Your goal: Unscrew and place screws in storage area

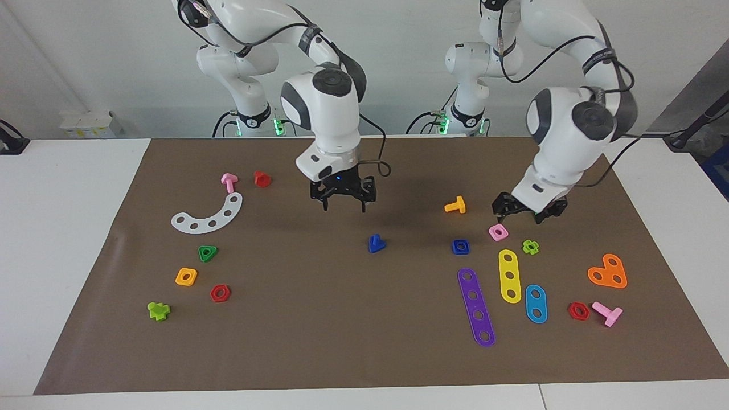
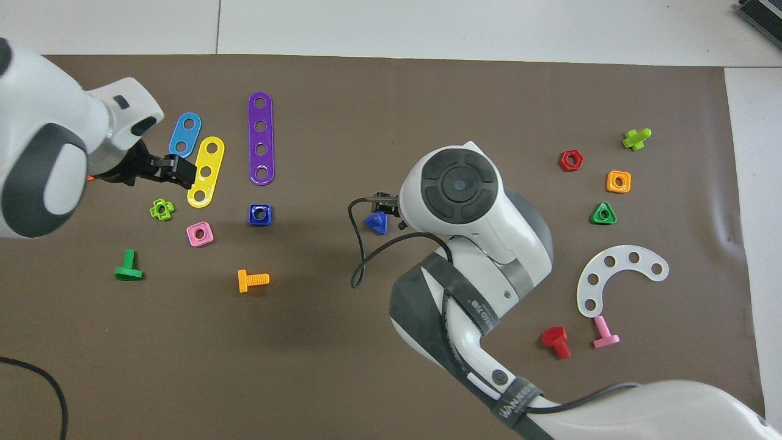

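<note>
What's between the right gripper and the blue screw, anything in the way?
Nothing visible. The right gripper hangs open in the air high above the blue screw, which stands alone on bare mat. The blue nut sits apart, toward the left arm's end.

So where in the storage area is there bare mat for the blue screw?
Bare mat lies between the white strip and the blue screw, and from the red hex nut toward mid-table. It is crowded where the green triangle, orange square and hex nut cluster. The right gripper hangs open above the screw.
</note>
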Robot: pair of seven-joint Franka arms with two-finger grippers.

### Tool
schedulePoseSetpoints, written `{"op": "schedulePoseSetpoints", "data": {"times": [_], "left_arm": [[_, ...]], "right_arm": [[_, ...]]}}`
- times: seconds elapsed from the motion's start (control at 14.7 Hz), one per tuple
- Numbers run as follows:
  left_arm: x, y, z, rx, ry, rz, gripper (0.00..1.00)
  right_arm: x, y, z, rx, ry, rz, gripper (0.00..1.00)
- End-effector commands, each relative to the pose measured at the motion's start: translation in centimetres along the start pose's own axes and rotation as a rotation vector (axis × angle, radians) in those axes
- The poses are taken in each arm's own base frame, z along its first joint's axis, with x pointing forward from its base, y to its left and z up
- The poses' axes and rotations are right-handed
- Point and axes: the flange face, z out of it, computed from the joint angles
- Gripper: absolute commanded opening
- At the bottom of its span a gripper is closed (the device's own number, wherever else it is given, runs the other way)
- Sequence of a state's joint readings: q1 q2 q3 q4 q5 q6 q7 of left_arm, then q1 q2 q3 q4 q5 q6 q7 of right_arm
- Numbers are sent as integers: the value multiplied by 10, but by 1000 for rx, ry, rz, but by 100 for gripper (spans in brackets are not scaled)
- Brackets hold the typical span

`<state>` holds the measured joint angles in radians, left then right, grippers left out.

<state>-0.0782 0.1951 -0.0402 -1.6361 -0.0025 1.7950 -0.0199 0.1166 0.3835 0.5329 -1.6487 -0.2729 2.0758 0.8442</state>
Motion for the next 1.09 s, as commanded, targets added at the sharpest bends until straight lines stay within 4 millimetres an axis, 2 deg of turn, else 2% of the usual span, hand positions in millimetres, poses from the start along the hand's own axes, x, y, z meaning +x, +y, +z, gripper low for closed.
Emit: {"op": "schedulePoseSetpoints", "data": {"times": [0.0,0.07,0.14,0.27,0.34,0.61,0.68,0.95,1.02], "left_arm": [[-4,-37,-43,-43,-5,-56,100],[-13,-42,-59,-42,10,-62,100],[-22,-43,-71,-39,21,-62,100],[-32,-45,-85,-33,33,-69,100],[-34,-44,-91,-32,41,-67,100],[-44,-32,-86,-28,30,-49,100],[-48,-31,-80,-26,16,-48,100],[-58,-29,-71,-22,-6,-42,100],[-60,-29,-68,-22,-11,-42,100]], "right_arm": [[-2,-34,42,-16,27,-14,100],[-9,-43,65,-38,28,-30,100],[-12,-51,79,-37,40,-45,100],[-11,-54,94,-32,41,-61,93],[-11,-54,99,-36,41,-68,92],[-7,-54,103,-16,57,-77,75],[-9,-55,115,-17,45,-81,70],[-9,-56,119,-6,39,-77,68],[-9,-56,119,-6,40,-78,60]]}}
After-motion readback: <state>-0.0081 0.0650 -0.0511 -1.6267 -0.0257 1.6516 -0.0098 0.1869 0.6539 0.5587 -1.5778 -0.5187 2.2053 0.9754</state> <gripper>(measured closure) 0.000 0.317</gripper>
